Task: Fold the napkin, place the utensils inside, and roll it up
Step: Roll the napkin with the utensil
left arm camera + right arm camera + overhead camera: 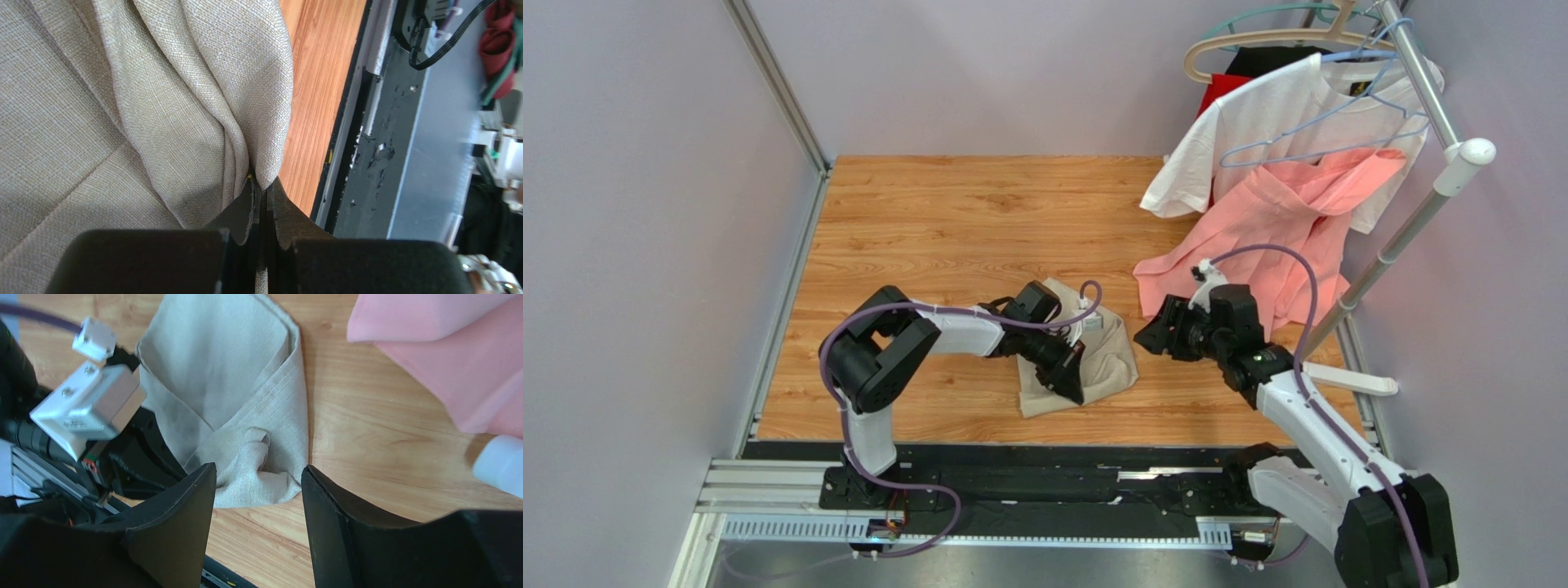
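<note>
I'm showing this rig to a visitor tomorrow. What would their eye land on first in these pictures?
Likely the crumpled beige napkin at the middle of the wooden table, with the left gripper shut on a bunched fold of it. Next, the salmon-pink garment and white T-shirt hanging from the rack at the far right, with the open right gripper hovering just right of the napkin.

Napkin (1112, 355): on the table (952, 221), at centre, toward the near edge.
Left gripper (263, 193): over the napkin's left part, jaws closed on one fold at the cloth's near edge.
Right gripper (258, 473): just right of the napkin, jaws apart, facing it, touching nothing.
Draped garment (1284, 233): behind and right of the napkin, lower end on the table.
T-shirt (1259, 123): on the rack (1431, 98), far right, above the garment.
</note>
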You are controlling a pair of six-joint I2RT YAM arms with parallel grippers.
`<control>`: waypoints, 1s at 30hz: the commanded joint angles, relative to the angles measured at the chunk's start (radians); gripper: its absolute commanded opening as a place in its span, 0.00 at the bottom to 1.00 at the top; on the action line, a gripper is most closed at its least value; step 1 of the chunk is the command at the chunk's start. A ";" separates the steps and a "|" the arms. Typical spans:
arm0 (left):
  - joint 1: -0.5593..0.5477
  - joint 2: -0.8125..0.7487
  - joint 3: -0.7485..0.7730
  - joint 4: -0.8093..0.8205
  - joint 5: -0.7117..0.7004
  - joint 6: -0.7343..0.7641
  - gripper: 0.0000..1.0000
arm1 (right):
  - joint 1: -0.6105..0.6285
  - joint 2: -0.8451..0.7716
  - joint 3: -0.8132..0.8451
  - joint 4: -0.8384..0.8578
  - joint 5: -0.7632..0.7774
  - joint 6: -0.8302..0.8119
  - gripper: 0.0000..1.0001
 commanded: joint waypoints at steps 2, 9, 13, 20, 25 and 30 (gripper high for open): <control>0.040 0.087 0.030 -0.092 0.109 0.007 0.00 | 0.142 0.014 0.020 0.058 0.120 -0.055 0.57; 0.086 0.107 0.054 -0.145 0.203 0.052 0.00 | 0.188 -0.061 -0.086 0.269 -0.131 -0.220 0.58; 0.103 0.148 0.115 -0.306 0.230 0.122 0.00 | 0.223 -0.001 -0.060 0.296 -0.219 -0.285 0.59; 0.132 0.121 0.115 -0.381 0.232 0.190 0.00 | 0.409 0.184 0.079 0.192 -0.155 -0.484 0.57; 0.173 0.168 0.157 -0.467 0.307 0.257 0.00 | 0.484 0.283 0.129 0.166 -0.139 -0.570 0.58; 0.221 0.168 0.189 -0.518 0.327 0.268 0.00 | 0.518 0.373 0.178 0.121 -0.130 -0.619 0.58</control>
